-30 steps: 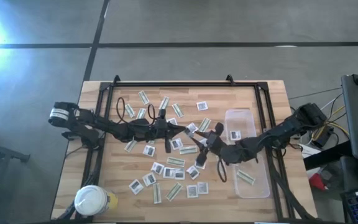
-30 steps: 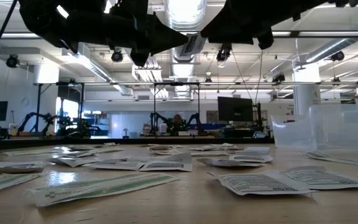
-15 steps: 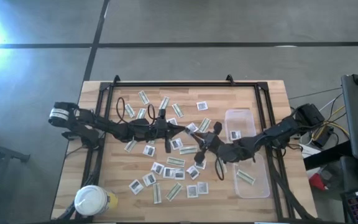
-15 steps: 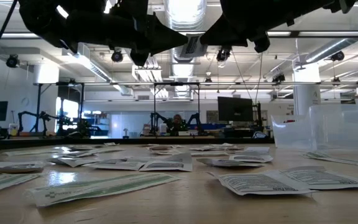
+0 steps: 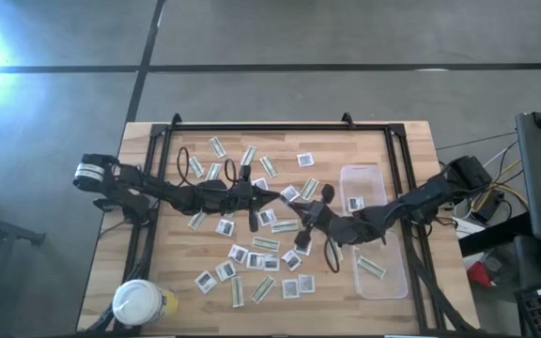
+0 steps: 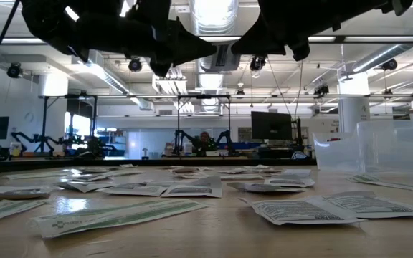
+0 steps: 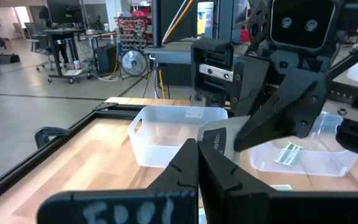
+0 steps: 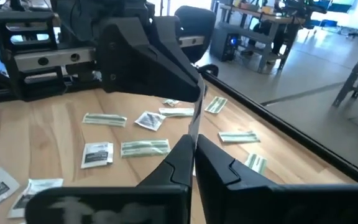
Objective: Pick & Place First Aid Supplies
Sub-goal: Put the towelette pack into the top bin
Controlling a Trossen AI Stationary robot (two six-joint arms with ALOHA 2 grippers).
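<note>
Holding one item of the first aid supplies, a square white packet (image 7: pixel 219 140) with dark print, aloft above the table (image 5: pixel 411 141), a short way off the clear tub (image 5: pixel 374 178) on the side facing the left arm. Held by: left gripper (image 5: pixel 273 198), fingers pinched narrow on one edge; right gripper (image 5: pixel 301 208), fingers likewise closed thin on the opposite edge, so the two grippers meet tip to tip over the packet. Remaining stock: many loose packets (image 5: pixel 252 253), white squares and green-and-white strips, scattered flat on the table beyond the grippers from the tub. Already in the tub: one white square and one or two green strips, as far as can be told. Also present: white-lidded jar (image 5: pixel 139 302), at the table corner well apart from the tub. Step judged in hand: an arm-to-arm handover of a single packet. Next move calls for: left fingers letting go cleanly while the right grip holds, then a carry across to the tub and release above its open top.
</note>
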